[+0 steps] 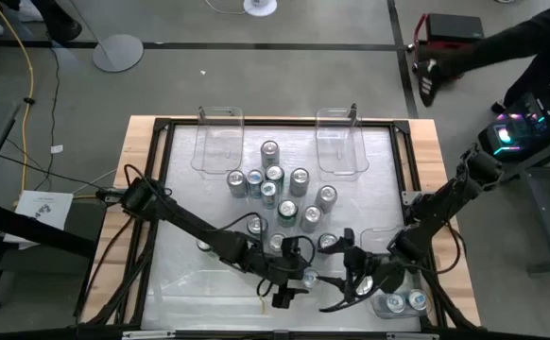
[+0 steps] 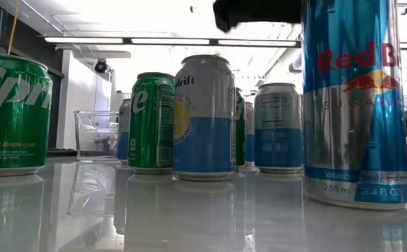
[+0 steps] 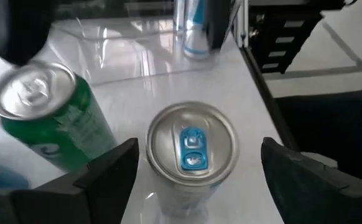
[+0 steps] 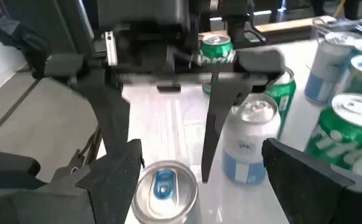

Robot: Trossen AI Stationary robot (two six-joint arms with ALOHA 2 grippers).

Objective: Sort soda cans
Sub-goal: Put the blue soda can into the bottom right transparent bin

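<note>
1. The Sprite can was green with white lettering.
2. The Red Bull can was blue and silver with red lettering.
3. The third can was silver above and light blue below.
4. The pull tab was blue.

Bright ceiling strips glare; wrist views blurred.

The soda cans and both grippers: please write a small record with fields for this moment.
left gripper: open, fingers on both sides of a blue-tab can at the near edge of the table
right gripper: open, facing the left gripper over the same can
can held: none
can cluster: upright cans, green, blue and silver, in the table's middle
far bins: two clear bins, no cans visible in them
near right bin: holds at least three cans
</note>
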